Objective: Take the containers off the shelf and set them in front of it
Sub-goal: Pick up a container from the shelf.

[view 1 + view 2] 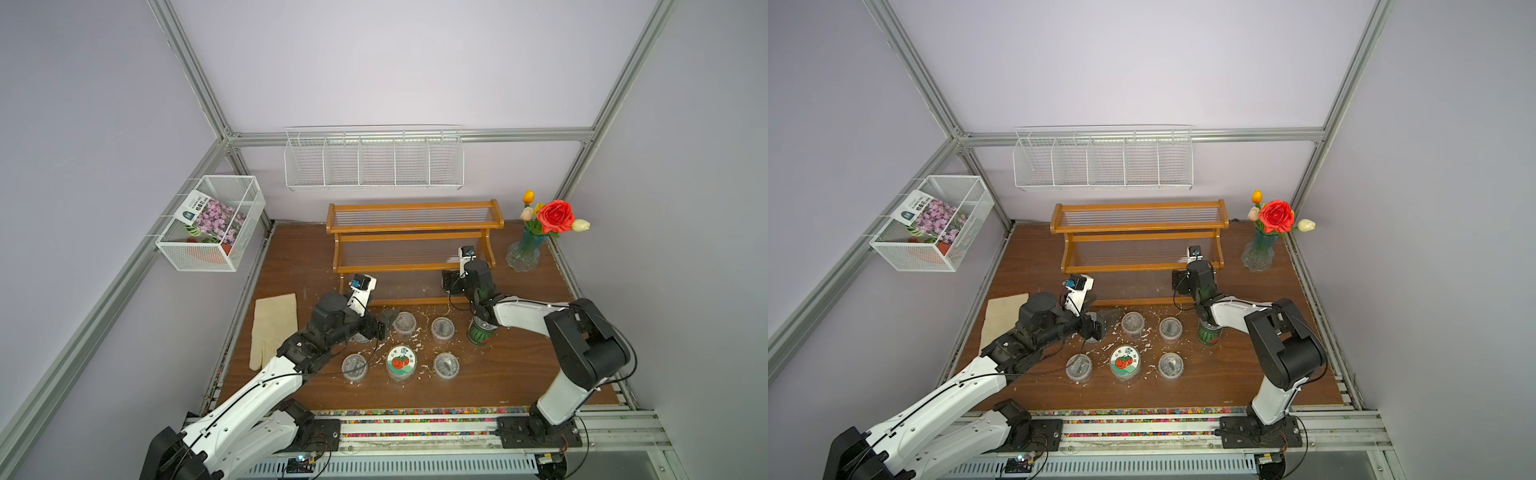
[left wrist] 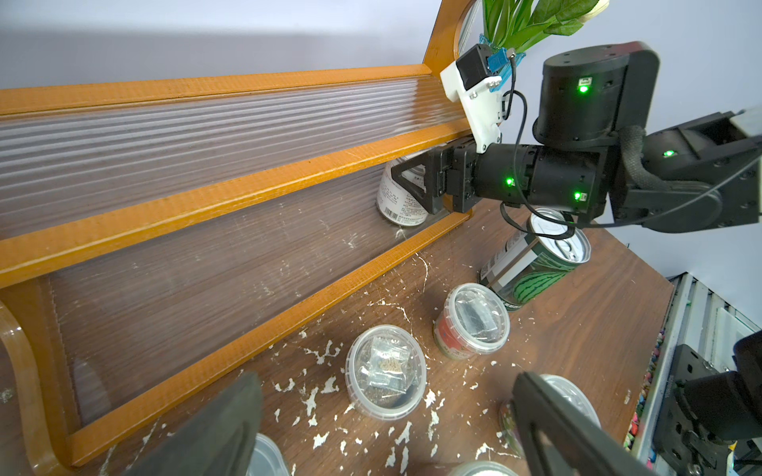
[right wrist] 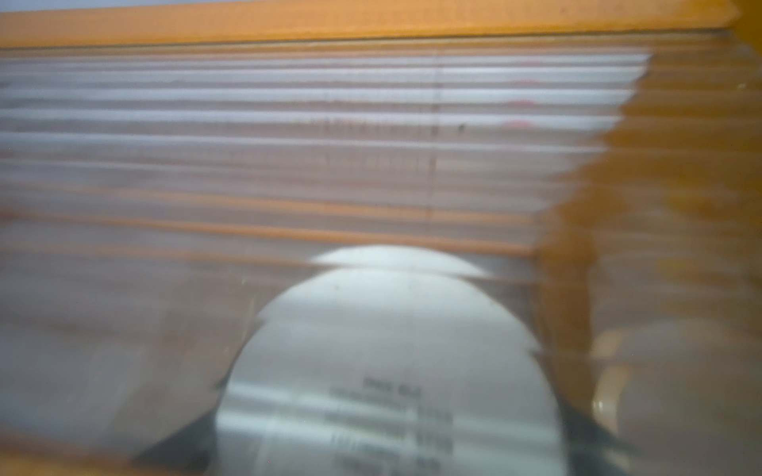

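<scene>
The orange-framed shelf [image 1: 415, 226] [image 2: 231, 189] stands at the back of the table. A white-label tin [image 2: 396, 206] [image 3: 391, 371] stands at the right end of its lowest tier. My right gripper [image 2: 412, 187] reaches in there with its jaws on either side of the tin; whether they press on it is unclear. In front of the shelf stand a watermelon tin [image 1: 480, 332], a tomato-lidded tub [image 1: 401, 362] and several clear cups [image 1: 405, 323] [image 1: 442, 329] [image 1: 354, 367]. My left gripper [image 1: 384, 324] [image 2: 385, 381] hovers open and empty over them.
A glass vase of flowers [image 1: 525, 249] stands right of the shelf. A cream glove [image 1: 274, 328] lies at the table's left edge. White flakes [image 1: 417, 332] litter the wood round the cups. A wire rack [image 1: 374, 160] and a mesh basket [image 1: 212, 222] hang on the walls.
</scene>
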`<move>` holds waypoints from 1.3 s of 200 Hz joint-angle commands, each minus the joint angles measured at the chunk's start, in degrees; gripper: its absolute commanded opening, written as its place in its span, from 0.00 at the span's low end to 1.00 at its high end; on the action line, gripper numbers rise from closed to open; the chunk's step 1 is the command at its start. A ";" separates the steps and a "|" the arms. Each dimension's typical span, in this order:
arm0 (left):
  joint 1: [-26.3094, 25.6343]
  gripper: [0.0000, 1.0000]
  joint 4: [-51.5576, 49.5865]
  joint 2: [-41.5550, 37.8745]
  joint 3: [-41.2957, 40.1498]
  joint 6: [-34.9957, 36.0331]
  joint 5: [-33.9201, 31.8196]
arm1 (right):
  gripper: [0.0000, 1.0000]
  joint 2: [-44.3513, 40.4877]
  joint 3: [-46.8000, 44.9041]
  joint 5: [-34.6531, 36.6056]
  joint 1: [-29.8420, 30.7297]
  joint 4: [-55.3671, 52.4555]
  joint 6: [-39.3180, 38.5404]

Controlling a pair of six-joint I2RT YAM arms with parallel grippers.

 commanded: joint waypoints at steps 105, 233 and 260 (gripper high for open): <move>0.26 0.98 7.11 1.25 -2.61 -2.15 -0.04 | 0.70 -17.20 -9.10 -8.34 6.22 -2.58 -1.80; 0.26 0.98 10.28 2.77 -2.10 -2.65 2.59 | 0.70 -37.46 -1.91 -0.48 22.73 -36.74 -6.16; 0.25 0.98 11.74 2.52 -2.85 -2.44 4.23 | 0.70 -43.00 -0.41 6.25 29.84 -46.44 -3.45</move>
